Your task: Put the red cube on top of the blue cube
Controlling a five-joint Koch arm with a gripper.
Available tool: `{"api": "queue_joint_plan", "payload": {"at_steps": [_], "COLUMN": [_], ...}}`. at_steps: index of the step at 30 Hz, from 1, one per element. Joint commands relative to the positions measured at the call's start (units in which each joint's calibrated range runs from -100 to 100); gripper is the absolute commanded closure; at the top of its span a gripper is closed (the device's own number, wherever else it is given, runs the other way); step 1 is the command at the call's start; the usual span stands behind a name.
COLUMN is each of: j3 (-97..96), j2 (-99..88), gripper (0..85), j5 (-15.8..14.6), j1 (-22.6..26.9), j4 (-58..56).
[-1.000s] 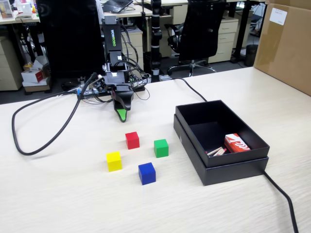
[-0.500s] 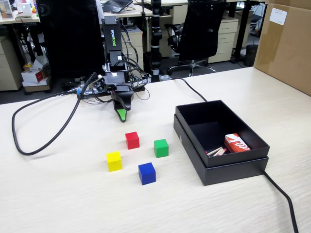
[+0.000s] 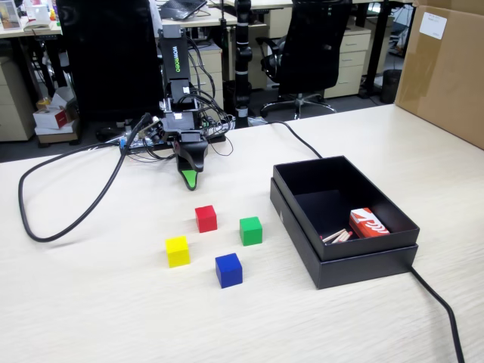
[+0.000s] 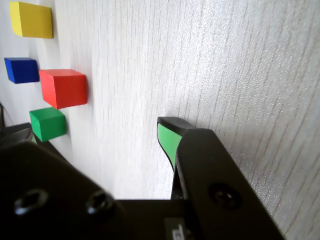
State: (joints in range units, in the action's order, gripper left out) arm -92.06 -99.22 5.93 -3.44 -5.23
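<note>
Standing at the table point(image 3: 91, 302), I see the red cube point(image 3: 206, 218) resting flat on the pale wood, well apart from the gripper point(image 3: 190, 179), which hangs near the arm's base with its green-lined tip pointing down at the surface. The blue cube point(image 3: 228, 270) sits nearer the camera, a short way from the red one. A green cube point(image 3: 251, 231) and a yellow cube point(image 3: 178, 251) lie to either side. A black box point(image 3: 344, 249) stands to the right.

In the wrist view only one green-faced finger point(image 4: 167, 140) shows clearly, so I cannot tell how far the jaws stand apart.

The red cube point(image 4: 63, 88) looks rigid, light and matte, so it should neither deform nor slip readily. Judged best hold: two opposite vertical faces, at mid-height, jaws square to them. The green cube stands just beside it, so the faces away from that neighbour probably give more clearance.
</note>
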Motion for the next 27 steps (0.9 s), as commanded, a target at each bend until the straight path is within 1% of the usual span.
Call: {"api": "queue_joint_plan", "payload": {"at_steps": [1, 9, 11, 15, 20, 27], "j3": [-1.9, 0.9, 4.8, 14.8, 26.3, 42.7], "j2": [0.4, 0.4, 0.5, 2.8, 15.7, 41.3], "gripper": [37.8, 41.2, 42.2, 42.3, 42.2, 42.0], "j5": [-0.2, -0.3, -0.6, -2.8, -4.2, -4.5], "j1": [-0.1, 0.1, 0.3, 2.0, 3.3, 1.9], "j4": [-1.3, -2.9, -7.2, -15.8, -20.1, -20.1]}}
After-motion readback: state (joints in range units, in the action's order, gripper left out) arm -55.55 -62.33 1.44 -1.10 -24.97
